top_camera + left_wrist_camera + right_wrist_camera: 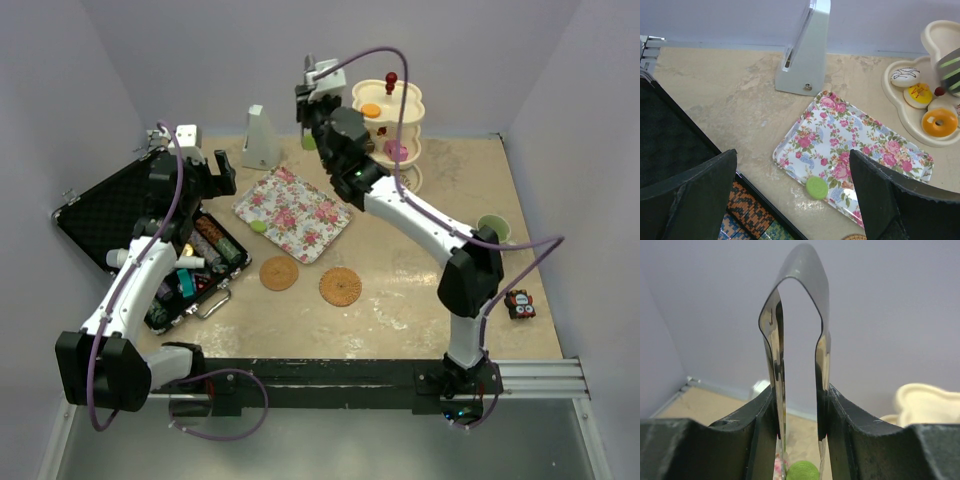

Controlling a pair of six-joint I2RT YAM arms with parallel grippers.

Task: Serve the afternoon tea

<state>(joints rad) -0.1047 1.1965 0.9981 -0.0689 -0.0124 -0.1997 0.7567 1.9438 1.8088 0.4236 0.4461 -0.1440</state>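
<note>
**A:** What does the right end effector have hold of?

**B:** It is closed partway on a pair of metal tongs, clamping both arms below the bend. It is up beside the three-tier stand at the back of the desk. A small green cake sits at the tong tips. I'd say it is pinched there, but the wrist view cuts it off.

**A:** And the left end effector?

**B:** Spread wide with nothing in it, hovering by the near edge of the floral tray. A flat green disc lies on that edge.

**A:** How will these sweets handle?

**B:** They are probably light, small and smooth-skinned, so polished steel could let one squirt out. I would take each across its widest part and keep it level. The tongs look springy, so a gentle squeeze should do.

**A:** And the stand?

**B:** It is likely light for its height, so a nudge on a tier might rock it. It seems safer to come down from above the rim.
</note>
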